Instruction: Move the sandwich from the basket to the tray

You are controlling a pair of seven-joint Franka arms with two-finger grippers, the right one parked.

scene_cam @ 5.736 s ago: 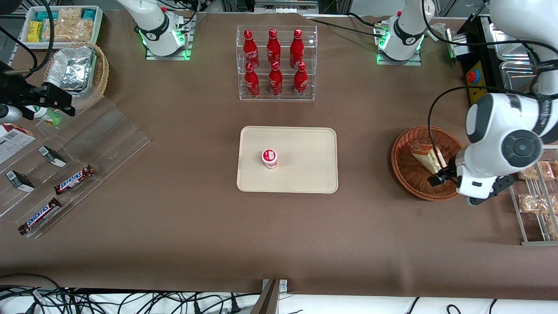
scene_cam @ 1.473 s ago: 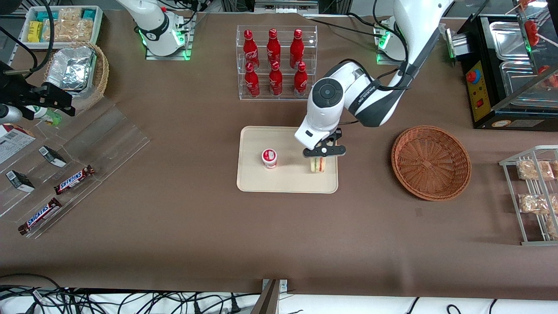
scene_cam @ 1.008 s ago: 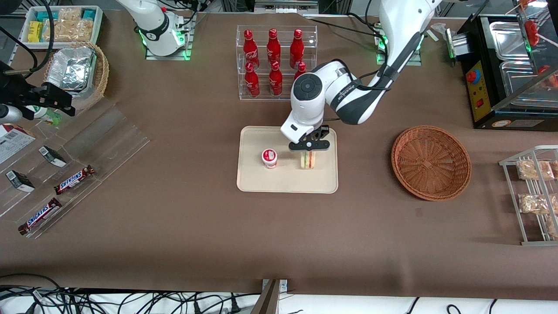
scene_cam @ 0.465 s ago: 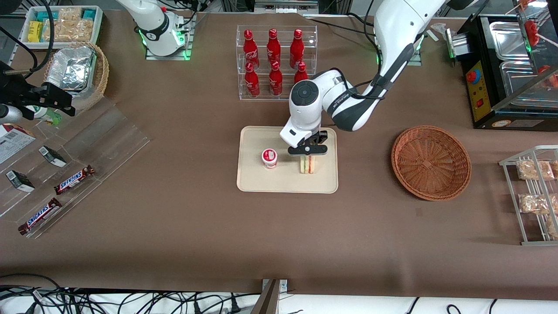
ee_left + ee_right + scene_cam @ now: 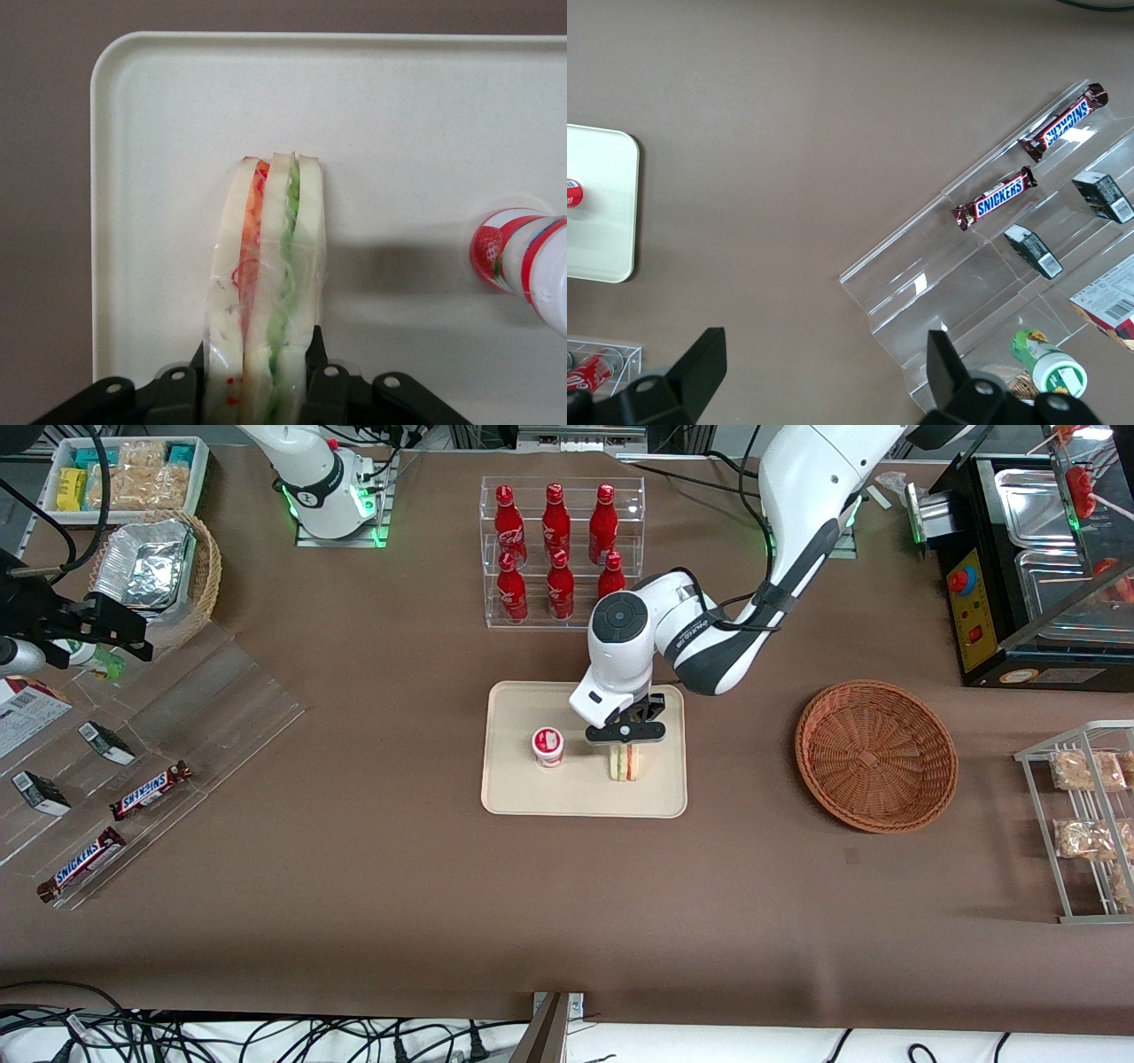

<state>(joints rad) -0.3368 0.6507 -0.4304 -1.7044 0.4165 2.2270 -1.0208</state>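
Observation:
The wrapped wedge sandwich [image 5: 625,763] [image 5: 266,266], white bread with green and orange-red layers, stands on edge on the cream tray [image 5: 523,788] [image 5: 407,115]. My gripper [image 5: 625,737] [image 5: 256,390] is shut on the sandwich from above, a finger pressed against each bread face. The sandwich's lower edge looks down at the tray's surface; I cannot tell whether it touches. The reddish-brown wicker basket [image 5: 875,755] sits empty on the table toward the working arm's end.
A small white-and-red cup [image 5: 547,746] [image 5: 523,266] stands on the tray beside the sandwich. A clear rack of red bottles [image 5: 560,549] stands farther from the front camera than the tray. A clear stepped display with Snickers bars [image 5: 151,790] lies toward the parked arm's end.
The gripper carried the sandwich out of the basket to the tray and lowered it beside the cup. In the last half second it has hardly moved.

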